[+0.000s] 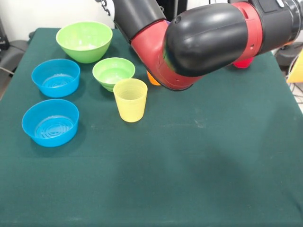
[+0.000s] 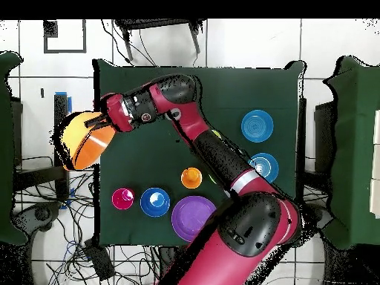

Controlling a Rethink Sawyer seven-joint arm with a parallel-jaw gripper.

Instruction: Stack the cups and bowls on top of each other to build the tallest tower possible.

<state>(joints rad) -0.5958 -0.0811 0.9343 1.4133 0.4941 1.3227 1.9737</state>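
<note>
End effector (image 2: 102, 121) gripping rim of big round orange bowl (image 2: 83, 141), tbl edge.

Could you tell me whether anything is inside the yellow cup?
The yellow cup stands upright and looks empty in the front view. In the overhead view the arm covers it, so that cannot confirm.

The yellow cup (image 1: 130, 100) stands upright on the green table (image 1: 199, 161). Just behind it sits a small green bowl (image 1: 113, 72), a large green bowl (image 1: 84, 40) farther back. Two blue bowls (image 1: 56, 77) (image 1: 50, 122) lie to its left. The arm (image 1: 199, 40) looms behind it.
</note>
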